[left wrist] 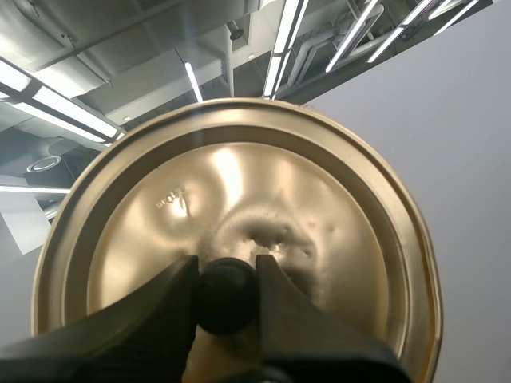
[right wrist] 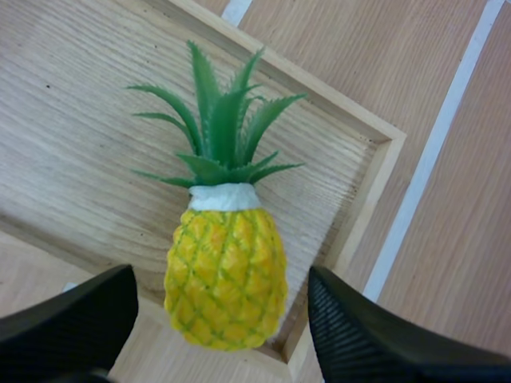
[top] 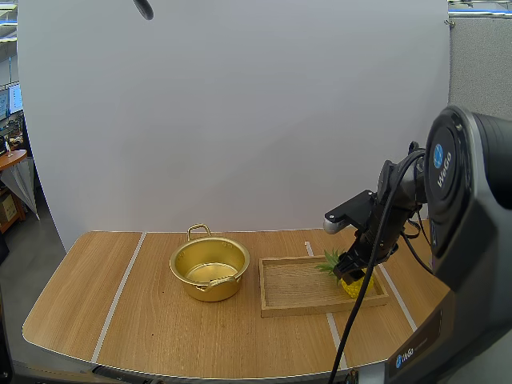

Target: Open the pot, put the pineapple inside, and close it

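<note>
Fingers [left wrist: 144, 319] of the left gripper [left wrist: 227, 275] pinch the black knob [left wrist: 227, 307] of the gold lid [left wrist: 239, 191], which is held up in the air with its knobbed face turned toward the gripper. The right gripper [right wrist: 222, 283] is spread wide, with 1 finger on each side of the pineapple [right wrist: 227, 255] and a gap left on both sides. The pineapple lies flat in the wooden tray [right wrist: 375, 199], at its right end near the front corner, leaves pointing toward the tray's middle. In the high view the right gripper hangs just over the fruit. The pot [top: 210, 268] stands open on the table [top: 136, 320], just left of the tray, its 2 handles showing. The tray's raised rim stands between pineapple and pot
</note>
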Controlling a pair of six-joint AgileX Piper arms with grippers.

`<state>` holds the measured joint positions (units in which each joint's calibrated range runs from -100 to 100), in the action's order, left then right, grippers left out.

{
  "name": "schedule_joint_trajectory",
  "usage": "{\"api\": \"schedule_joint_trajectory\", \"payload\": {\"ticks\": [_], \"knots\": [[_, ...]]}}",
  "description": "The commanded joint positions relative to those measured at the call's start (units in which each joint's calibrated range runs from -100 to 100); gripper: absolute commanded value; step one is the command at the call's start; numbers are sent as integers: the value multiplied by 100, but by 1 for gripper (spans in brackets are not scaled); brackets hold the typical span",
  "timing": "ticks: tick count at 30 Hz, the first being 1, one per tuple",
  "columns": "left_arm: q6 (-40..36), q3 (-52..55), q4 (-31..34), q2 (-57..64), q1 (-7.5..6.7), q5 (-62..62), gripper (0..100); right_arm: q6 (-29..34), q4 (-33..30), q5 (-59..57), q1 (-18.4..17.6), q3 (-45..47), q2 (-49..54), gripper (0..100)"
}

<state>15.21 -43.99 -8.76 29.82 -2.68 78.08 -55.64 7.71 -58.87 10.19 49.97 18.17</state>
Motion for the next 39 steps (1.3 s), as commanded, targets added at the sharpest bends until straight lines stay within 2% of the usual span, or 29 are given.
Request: {"api": "schedule_joint_trajectory", "payload": {"ticks": [1, 8, 16, 26, 27, 30, 32, 36, 39], "knots": [[-34, -30, 50, 13, -24, -193, 0, -102, 67, 193, 23, 19, -89, 100], [-34, -30, 50, 13, -24, -193, 0, -111, 114, 466, 23, 19, -406, 100], [-34, -30, 50, 13, -24, -193, 0, -522, 570, 672, 23, 19, -742, 100], [-34, -30, 50, 13, -24, -193, 0, -588, 569, 998, 23, 19, -1119, 99], [-34, -30, 50, 13, -24, -193, 0, -588, 569, 998, 23, 19, -1149, 92], [-34, -30, 50, 13, -24, -193, 0, -588, 569, 998, 23, 19, -1178, 63], [-34, -30, 50, 13, -24, -193, 0, -588, 628, 998, 23, 19, -1178, 40], [-34, -30, 50, 13, -24, -193, 0, -588, 731, 940, 23, 19, -1178, 0], [-34, -30, 50, 13, -24, -193, 0, -588, 717, 940, 23, 19, -1121, 0]]}}
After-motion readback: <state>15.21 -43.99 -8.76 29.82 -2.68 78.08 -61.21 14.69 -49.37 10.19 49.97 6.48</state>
